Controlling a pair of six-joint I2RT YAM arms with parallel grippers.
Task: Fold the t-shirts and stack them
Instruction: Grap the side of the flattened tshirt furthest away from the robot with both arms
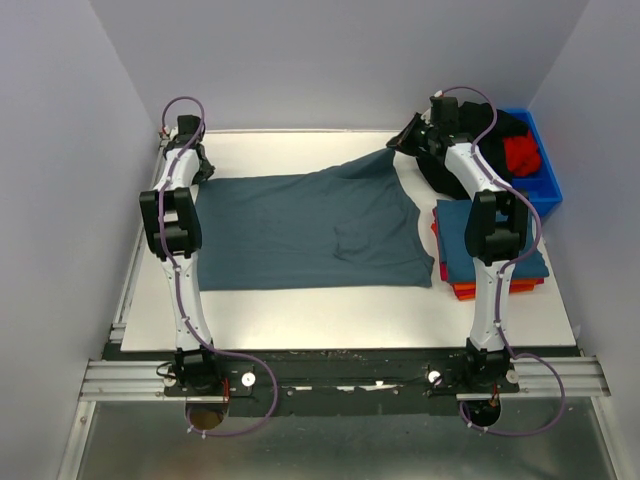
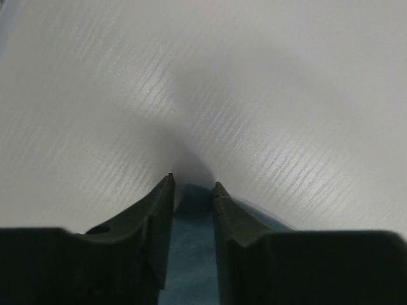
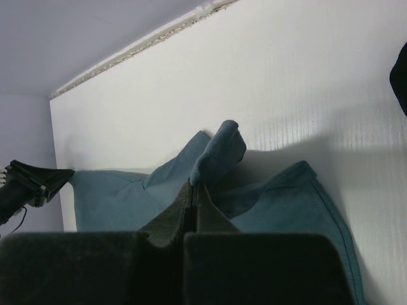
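A dark teal t-shirt lies spread on the white table. My left gripper is at the shirt's far left corner. In the left wrist view its jaws stand a little apart, with teal cloth showing in the gap between them. My right gripper is shut on the shirt's far right corner and holds it lifted off the table. In the right wrist view a tuft of cloth pokes out above the closed tips. A stack of folded shirts lies to the right.
The stack has a blue shirt on top and orange and red ones beneath. A blue bin at the back right holds red cloth and black cloth. Grey walls enclose the table on three sides.
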